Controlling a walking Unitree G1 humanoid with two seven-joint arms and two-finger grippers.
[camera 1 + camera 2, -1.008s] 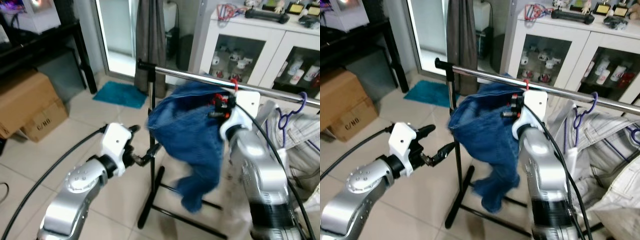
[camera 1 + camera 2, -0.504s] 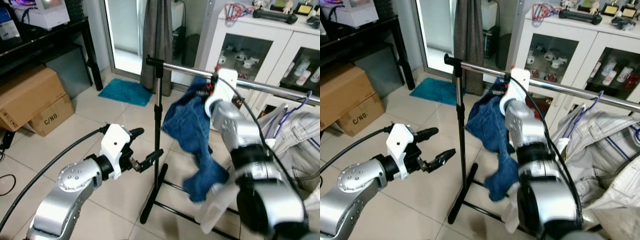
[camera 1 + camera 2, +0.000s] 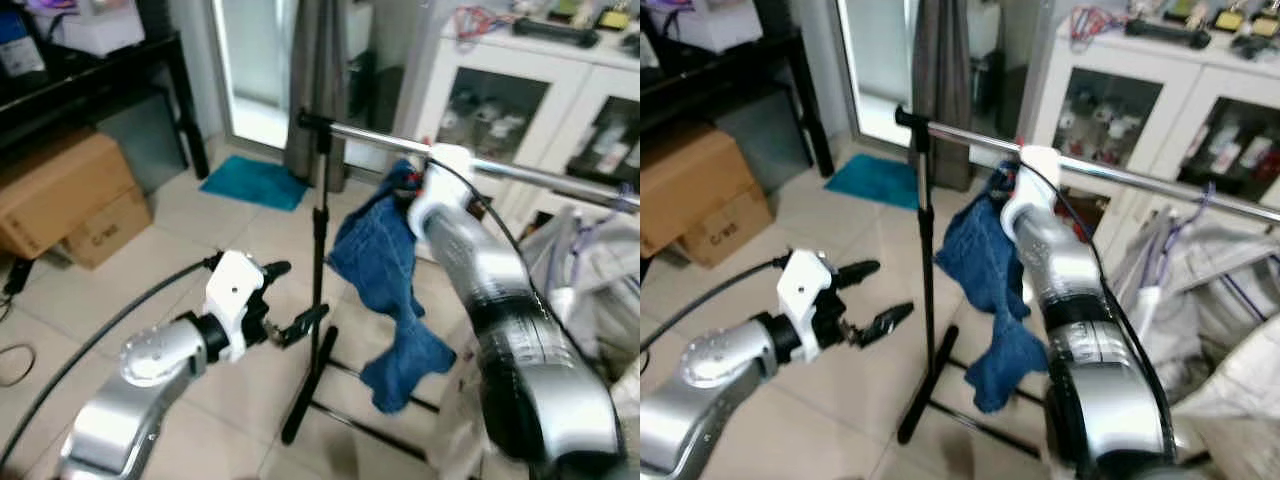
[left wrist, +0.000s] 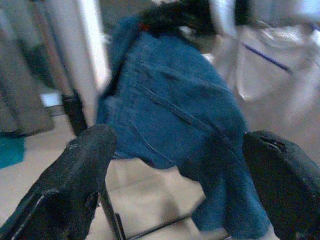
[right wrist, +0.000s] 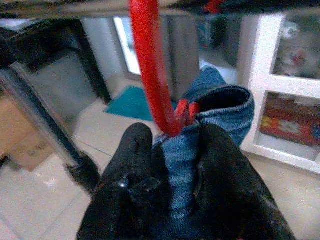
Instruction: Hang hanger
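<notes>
The right gripper (image 5: 172, 165) is closed on the neck of a red hanger (image 5: 152, 75) and the bunched collar of the jeans (image 3: 385, 255) it carries. Its hook rises straight up from between the fingers (image 5: 132, 150) to the rail (image 3: 520, 172) just above them; whether it is already over the rail I cannot tell.

The denim looks heavy and limp, so it will sag and swing below the gripper rather than hold a shape. The hanger is stiff, and the neck, where the fingers already pinch, seems the sound place to hold: the load hangs directly beneath it.

The jeans' long axis runs down from the gripper, legs trailing toward the floor (image 3: 200, 230) beside the stand's pole (image 3: 320, 270).

The left gripper (image 3: 290, 300) hovers lower, on the near side of the pole, its fingers spread wide and holding nothing, pointing toward the cloth.
</notes>
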